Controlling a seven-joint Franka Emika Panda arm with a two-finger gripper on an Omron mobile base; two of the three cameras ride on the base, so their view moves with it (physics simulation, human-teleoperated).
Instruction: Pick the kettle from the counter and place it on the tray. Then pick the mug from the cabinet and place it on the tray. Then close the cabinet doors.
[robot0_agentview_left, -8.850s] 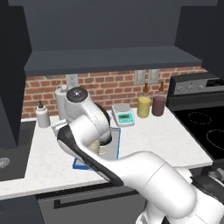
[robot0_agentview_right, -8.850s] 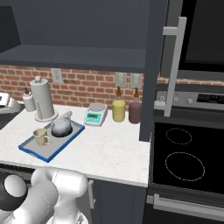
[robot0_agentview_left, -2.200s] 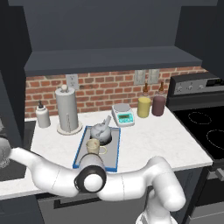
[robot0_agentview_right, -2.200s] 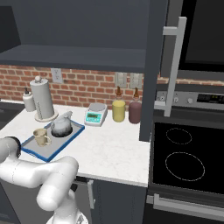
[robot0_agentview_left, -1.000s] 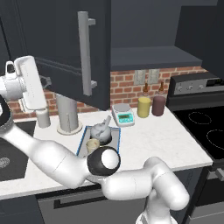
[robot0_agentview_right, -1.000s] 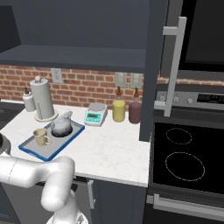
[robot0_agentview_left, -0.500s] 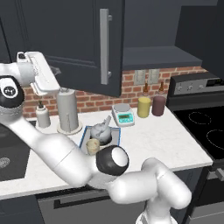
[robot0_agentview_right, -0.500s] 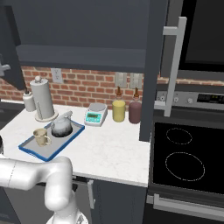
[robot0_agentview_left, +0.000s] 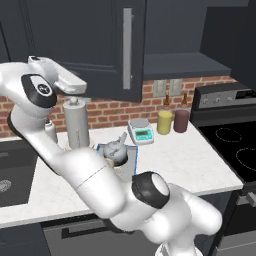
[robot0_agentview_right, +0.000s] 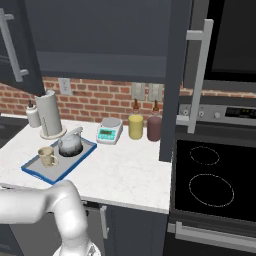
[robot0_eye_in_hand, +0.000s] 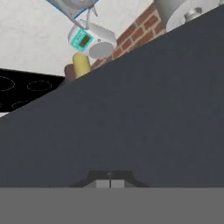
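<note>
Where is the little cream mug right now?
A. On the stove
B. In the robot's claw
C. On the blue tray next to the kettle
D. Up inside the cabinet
C. In the right base view the mug sits on the blue-rimmed tray beside the kettle, on the counter.

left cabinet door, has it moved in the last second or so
Yes. In the left base view the left cabinet door has swung further right, toward shut: its silver bar handle now stands above the kitchen scale, well right of the paper-towel cylinder.
</note>
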